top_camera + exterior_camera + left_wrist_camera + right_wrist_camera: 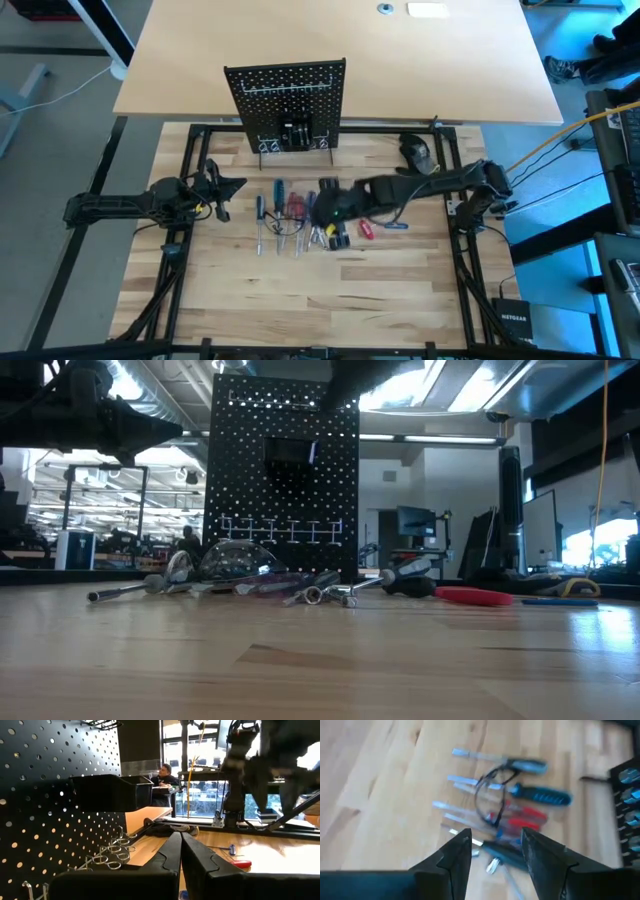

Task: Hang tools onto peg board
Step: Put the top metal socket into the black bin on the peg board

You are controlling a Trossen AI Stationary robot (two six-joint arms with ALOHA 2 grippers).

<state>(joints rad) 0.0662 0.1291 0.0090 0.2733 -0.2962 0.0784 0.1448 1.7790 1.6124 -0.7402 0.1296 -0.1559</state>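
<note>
The black peg board [285,100] stands upright on its wire feet at the far middle of the table, with a small black bin [110,792] and a row of wire hooks [114,854] on it. The tools [295,215] lie in a loose row on the wood in front of it: screwdrivers with blue [542,796], red [525,823] and dark handles. My right gripper [495,849] hovers open above this row, slanting down, touching nothing. My left gripper [232,187] rests shut at the left, beside the board.
A pair of clear safety glasses with thin dark frames lies over the screwdrivers. A red tool [367,229] and a small blue one [395,226] lie right of the row. A dark rounded lump [418,150] sits at the far right. Bare wood spreads toward the near edge [320,310].
</note>
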